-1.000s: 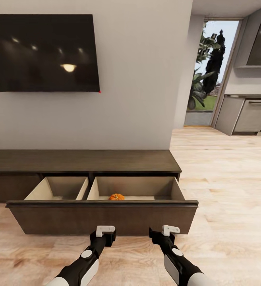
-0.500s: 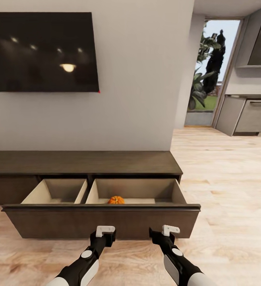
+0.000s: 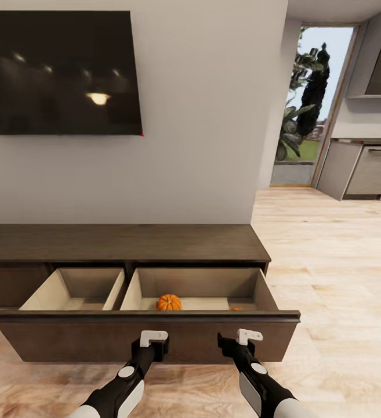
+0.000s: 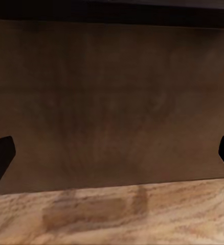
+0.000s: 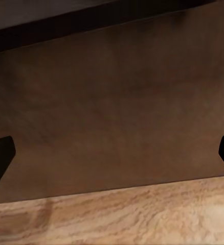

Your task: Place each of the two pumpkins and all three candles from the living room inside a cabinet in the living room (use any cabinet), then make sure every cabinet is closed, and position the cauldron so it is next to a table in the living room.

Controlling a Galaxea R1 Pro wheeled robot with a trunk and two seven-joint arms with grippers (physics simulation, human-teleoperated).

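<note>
The long dark-brown cabinet (image 3: 120,242) stands against the wall with its wide drawer (image 3: 144,339) pulled out toward me. A small orange pumpkin (image 3: 169,302) lies in the drawer's right compartment, near the front. Further right, a thin orange sliver (image 3: 236,308) peeks over the drawer front, too little to identify. The left compartment (image 3: 74,290) looks bare. My left gripper (image 3: 155,343) and right gripper (image 3: 229,342) hang low just in front of the drawer panel. In the wrist views the left gripper (image 4: 112,155) and right gripper (image 5: 112,155) face that brown panel, both open and holding nothing.
A large black TV (image 3: 60,72) hangs on the wall above the cabinet. At the right a doorway (image 3: 306,104) looks onto plants outside, with grey kitchen units (image 3: 367,171) beside it. Light wood floor (image 3: 341,290) stretches to the right of the cabinet.
The whole view has shifted as the camera moved nearer: the drawer looms larger and lower, and the orange sliver at the right has come into sight. Both arms hold the same pose.
</note>
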